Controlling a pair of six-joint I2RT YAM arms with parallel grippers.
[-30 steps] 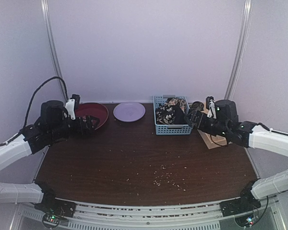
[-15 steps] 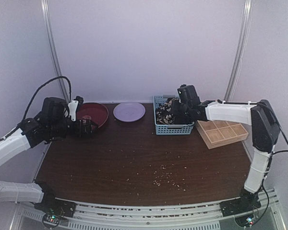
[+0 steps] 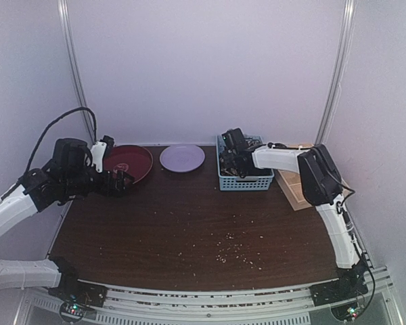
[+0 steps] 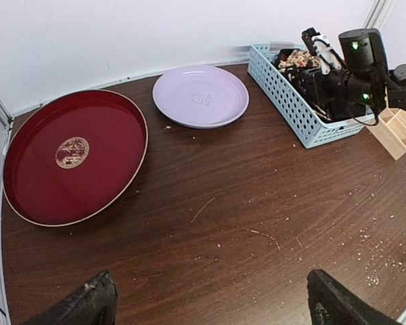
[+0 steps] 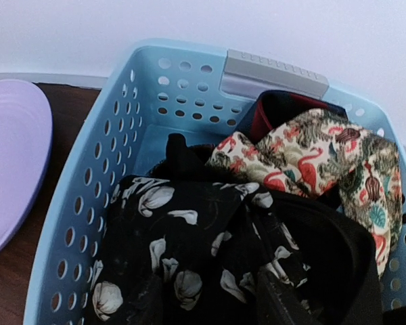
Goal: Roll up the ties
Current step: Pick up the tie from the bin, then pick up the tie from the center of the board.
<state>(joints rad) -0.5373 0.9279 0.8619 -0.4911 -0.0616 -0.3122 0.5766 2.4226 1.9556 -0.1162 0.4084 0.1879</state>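
Note:
The ties lie bunched in the blue mesh basket (image 5: 88,189). A black tie with cream flowers (image 5: 189,223) fills its near side. Behind it lies a cream tie with a flamingo print (image 5: 304,156). My right gripper (image 5: 213,298) is down in the basket (image 3: 243,181), with its two fingers pressed into the black tie and a fold of the cloth bunched between them. In the top view the right gripper (image 3: 231,159) sits over the basket's left half. My left gripper (image 4: 213,308) hangs open over bare table by the red tray, holding nothing, far from the basket (image 4: 291,108).
A round red tray (image 3: 130,161) and a lilac plate (image 3: 182,158) stand at the back left. Right of the basket a wooden gridded tray (image 3: 294,186) lies partly hidden by the right arm. Crumbs (image 3: 233,250) speckle the dark table's middle.
My right arm has swung left from over the wooden tray to the basket and dipped into it, its jaws narrowing onto the black tie. The left arm has drawn back slightly.

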